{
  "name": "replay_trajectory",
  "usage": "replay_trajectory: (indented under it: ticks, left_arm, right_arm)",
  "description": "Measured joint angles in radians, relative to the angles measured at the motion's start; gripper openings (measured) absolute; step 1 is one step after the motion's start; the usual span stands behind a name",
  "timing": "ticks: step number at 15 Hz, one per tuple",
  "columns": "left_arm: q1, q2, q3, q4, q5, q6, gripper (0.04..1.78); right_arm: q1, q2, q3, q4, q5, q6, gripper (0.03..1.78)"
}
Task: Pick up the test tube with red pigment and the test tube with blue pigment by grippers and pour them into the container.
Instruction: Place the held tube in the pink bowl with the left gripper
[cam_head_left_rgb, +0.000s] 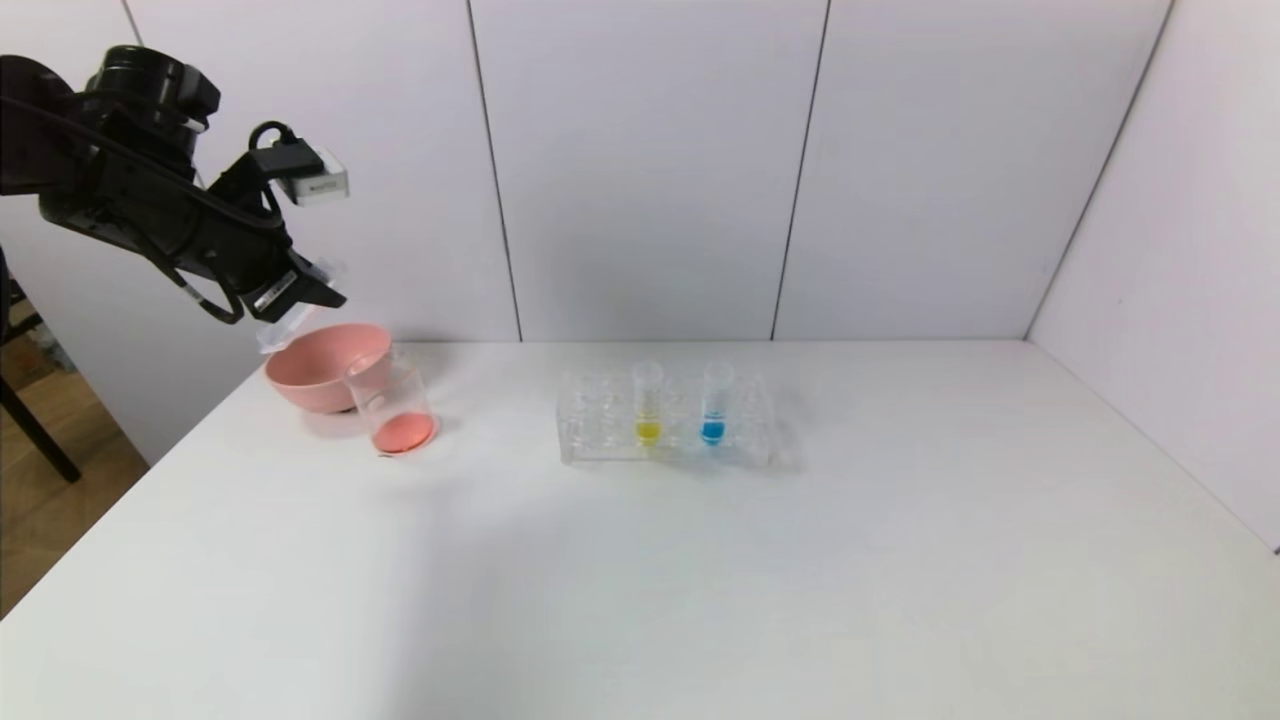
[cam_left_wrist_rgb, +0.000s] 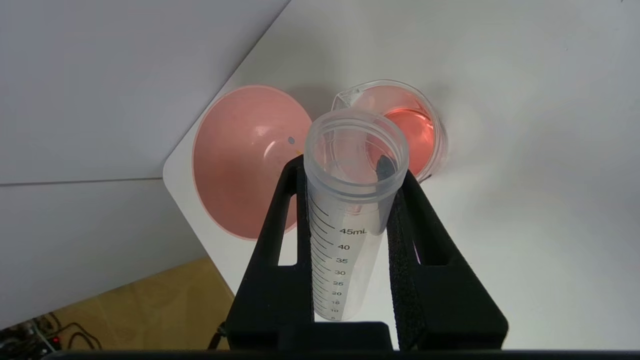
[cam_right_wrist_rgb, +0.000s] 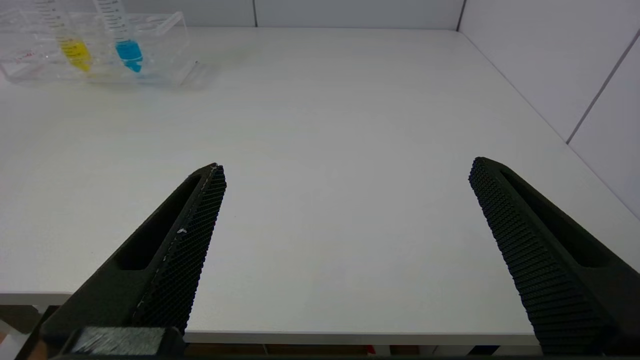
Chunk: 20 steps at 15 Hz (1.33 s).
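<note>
Black right gripper (cam_right_wrist_rgb: 345, 175): low at the table's near edge, fingers spread wide, holding nothing.
Tubes in rack (cam_head_left_rgb: 600, 425): two, yellow tube (cam_head_left_rgb: 647, 405) and test tube with blue pigment (cam_head_left_rgb: 716, 403).
Left gripper (cam_left_wrist_rgb: 352, 170): raised at 10 o'clock, fingers squeezing the emptied test tube (cam_left_wrist_rgb: 345, 220), mouth tilted up near the pink bowl.
Container: one, red inside, beside one pink bowl (cam_head_left_rgb: 322, 365).

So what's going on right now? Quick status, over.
Left hand shut on emptied red tube, held mouth up near bowl. Beaker holds red liquid. Blue tube waits in rack. Right hand open, idle. Nothing blocking.
</note>
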<state>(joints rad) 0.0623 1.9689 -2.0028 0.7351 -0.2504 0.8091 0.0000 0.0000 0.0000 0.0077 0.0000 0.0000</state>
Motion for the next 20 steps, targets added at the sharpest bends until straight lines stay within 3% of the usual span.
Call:
replay_trajectory:
  ticks: [2,7,9,16,20]
  left_arm:
    - [0.016,-0.016,0.0,-0.038,-0.013,-0.099,0.44]
    - [0.049,-0.029,0.014,-0.311,-0.016,-0.422,0.44]
    - [0.069,-0.029,0.02,-0.353,-0.011,-0.501,0.44]
    - [0.103,0.005,0.108,-0.475,-0.014,-0.525,0.44]
    - [0.112,0.027,0.245,-0.594,-0.014,-0.581,0.44]
  right_arm:
    - [0.0,0.0,0.0,0.0,0.0,0.0,1.77]
    - [0.0,0.0,0.0,0.0,0.0,0.0,1.77]
    - [0.0,0.0,0.0,0.0,0.0,0.0,1.77]
    - [0.0,0.0,0.0,0.0,0.0,0.0,1.77]
    - [0.0,0.0,0.0,0.0,0.0,0.0,1.77]
